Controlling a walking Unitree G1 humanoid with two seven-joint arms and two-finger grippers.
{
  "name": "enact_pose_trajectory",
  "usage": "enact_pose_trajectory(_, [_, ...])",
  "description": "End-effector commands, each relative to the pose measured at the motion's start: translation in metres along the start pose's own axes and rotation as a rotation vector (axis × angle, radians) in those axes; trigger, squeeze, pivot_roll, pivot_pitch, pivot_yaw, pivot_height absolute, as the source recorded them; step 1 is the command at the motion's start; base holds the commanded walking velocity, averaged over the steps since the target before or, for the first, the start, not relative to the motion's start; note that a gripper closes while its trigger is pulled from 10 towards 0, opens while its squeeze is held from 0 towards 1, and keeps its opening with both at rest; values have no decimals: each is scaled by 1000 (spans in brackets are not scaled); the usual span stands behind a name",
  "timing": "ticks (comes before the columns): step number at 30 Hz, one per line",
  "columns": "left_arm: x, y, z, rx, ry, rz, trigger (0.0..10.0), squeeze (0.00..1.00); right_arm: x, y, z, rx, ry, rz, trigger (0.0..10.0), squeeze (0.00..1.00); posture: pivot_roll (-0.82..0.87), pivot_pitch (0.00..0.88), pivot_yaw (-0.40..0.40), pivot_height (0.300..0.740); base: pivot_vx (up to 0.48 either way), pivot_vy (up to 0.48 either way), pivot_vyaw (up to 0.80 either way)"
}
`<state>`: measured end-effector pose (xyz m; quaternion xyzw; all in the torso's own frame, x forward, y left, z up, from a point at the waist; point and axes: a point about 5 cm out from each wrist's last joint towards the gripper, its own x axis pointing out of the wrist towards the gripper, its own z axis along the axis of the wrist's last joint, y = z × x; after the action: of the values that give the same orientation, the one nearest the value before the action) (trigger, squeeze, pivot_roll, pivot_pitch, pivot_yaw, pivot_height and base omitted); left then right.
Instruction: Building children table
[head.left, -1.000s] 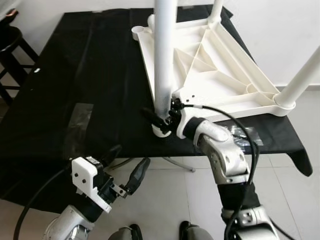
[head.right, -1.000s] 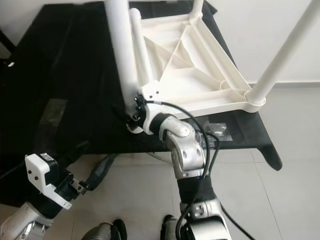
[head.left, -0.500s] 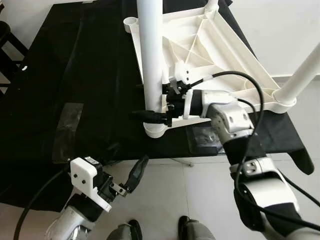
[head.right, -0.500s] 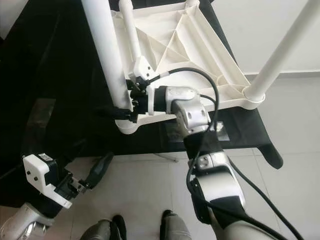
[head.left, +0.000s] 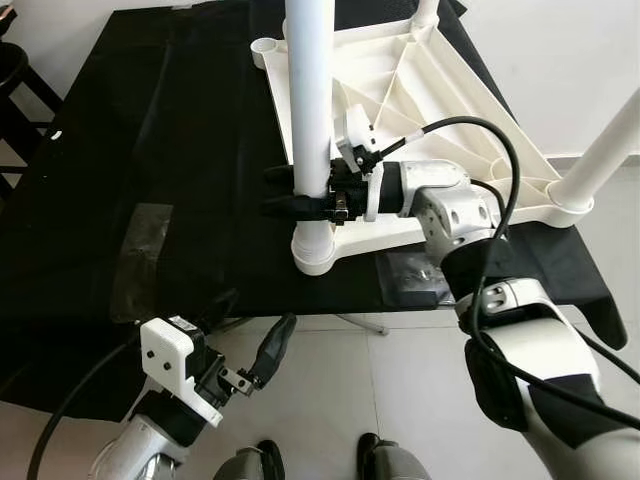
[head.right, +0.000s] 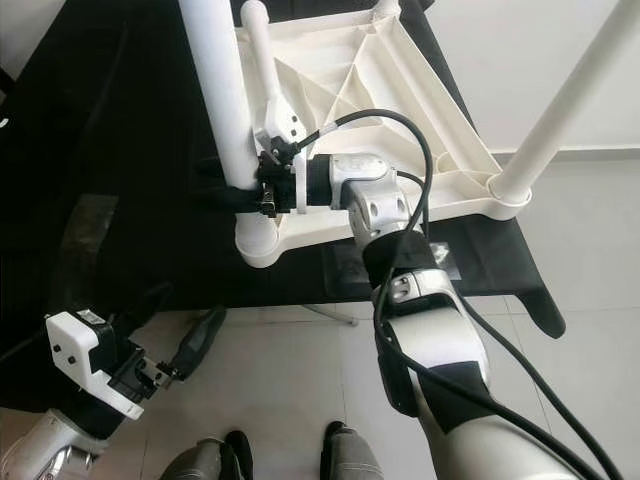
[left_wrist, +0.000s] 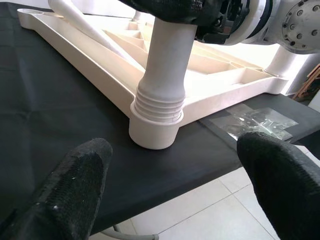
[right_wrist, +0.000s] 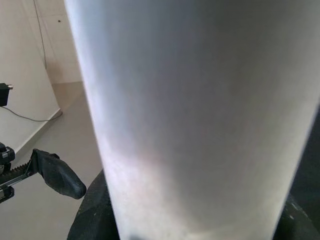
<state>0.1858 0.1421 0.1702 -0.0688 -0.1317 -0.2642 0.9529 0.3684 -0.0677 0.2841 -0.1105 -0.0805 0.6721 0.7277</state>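
**Q:** Where is the table, and which way does it point?

**Me:** I see the white tabletop (head.left: 450, 130) lying upside down on a black cloth (head.left: 170, 170), ribbed underside up. The leg (head.left: 310, 110) at its near left corner stands upright, long axis vertical, its ridged lower end seated in the corner socket (left_wrist: 154, 131). Another leg (head.left: 600, 160) rises at the near right corner, leaning a little to the right. One more leg (head.right: 262, 70) lies flat along the tabletop's left edge, running near to far.

**Q:** What are the grippers doing?

**Me:** My right gripper (head.left: 290, 192) reaches in from the right, its two black fingers clamped on either side of the upright leg, a little above the socket. My left gripper (head.left: 250, 345) hangs low over the tiled floor (head.left: 330, 400), near the cloth's front edge, fingers spread apart and holding nothing.

**Q:** Anything else nearby?

**Me:** A clear plastic bag (left_wrist: 255, 121) lies on the cloth just right of the socket.
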Motion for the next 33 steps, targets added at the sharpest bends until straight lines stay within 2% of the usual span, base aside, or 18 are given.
enact_pose_trajectory(1, [-3, -1, -2, 0, 12, 3, 10000, 0, 1, 2, -11, 35, 11, -37, 0, 0, -17, 281, 10, 740, 0, 0, 0])
enact_pose_trajectory(3, [-3, -2, -2, -1, 10, 3, 10000, 0, -2, 2, -17, 42, 17, -120, 0, 0, -22, 283, 7, 740, 0, 0, 0])
enact_pose_trajectory(5, [-3, -2, -2, -1, 10, 3, 10000, 0, -2, 2, -17, 42, 17, -120, 0, 0, -22, 283, 7, 740, 0, 0, 0])
enact_pose_trajectory(6, [-3, -2, -2, -1, 8, 3, 10000, 0, -3, 3, -31, 85, 18, -349, 0, 0, -24, 287, -5, 740, 0, 0, 0])
enact_pose_trajectory(7, [-3, -2, -1, 0, 5, 3, 10000, 0, -3, 18, -54, 138, 76, -633, 0, 0, -6, 298, -10, 740, 0, 0, 0])
enact_pose_trajectory(8, [-3, -2, -1, 0, 5, 3, 10000, 0, -3, 18, -54, 138, 76, -633, 0, 0, -6, 298, -10, 740, 0, 0, 0])
enact_pose_trajectory(10, [-1, -1, 0, 2, 0, 2, 10000, 0, -2, 61, -76, 219, 142, -933, 0, 0, 4, 303, 7, 740, 0, 0, 0])
enact_pose_trajectory(11, [-1, -1, 0, 4, 1, 2, 10000, 0, 3, 71, -79, 233, 148, -953, 0, 0, 4, 284, 13, 740, 0, 0, 0])
enact_pose_trajectory(16, [-1, 0, -1, 8, 2, 3, 10000, 0, 13, 72, -80, 239, 135, -903, 0, 0, 9, 281, 13, 740, 0, 0, 0])
enact_pose_trajectory(17, [-3, 1, 0, 24, 11, -9, 10000, 0, 18, 67, -77, 229, 123, -879, 2353, 0, 18, 261, 7, 740, 0, 0, 0])
enact_pose_trajectory(18, [-3, 1, 0, 24, 11, -9, 10000, 0, 18, 67, -77, 229, 123, -879, 2353, 0, 18, 261, 7, 740, 0, 0, 0])
enact_pose_trajectory(19, [-5, 4, 2, 61, 20, -19, 10000, 0, 23, 61, -73, 218, 103, -831, 10000, 0, 24, 256, 6, 740, 0, 0, 0])
enact_pose_trajectory(24, [-7, 16, 11, 126, 24, -28, 10000, 0, 25, 47, -63, 177, 55, -724, 10000, 0, 27, 237, 18, 740, 0, 0, 0])
enact_pose_trajectory(25, [-5, 21, 17, 151, 19, -43, 10000, 0, 23, 46, -58, 169, 58, -661, 10000, 749, 29, 234, 19, 740, 0, 0, 0])
enact_pose_trajectory(28, [-3, 23, 22, 168, 16, -53, 10000, 0, 21, 45, -54, 166, 62, -619, 10000, 749, 30, 233, 19, 740, 0, 0, 0])
enact_pose_trajectory(29, [0, 25, 29, 182, 6, -84, 10000, 0, 13, 39, -46, 135, 55, -549, 10000, 1000, 35, 231, 20, 740, 0, 0, 0])
enact_pose_trajectory(32, [3, 24, 33, 189, 0, -106, 10000, 0, 8, 34, -39, 113, 49, -510, 10000, 1000, 35, 231, 20, 740, 0, 0, 0])
enact_pose_trajectory(33, [5, 24, 37, 191, -6, -133, 10000, 0, 1, 29, -30, 81, 37, -425, 10000, 1000, 40, 229, 21, 740, 0, 0, 0])
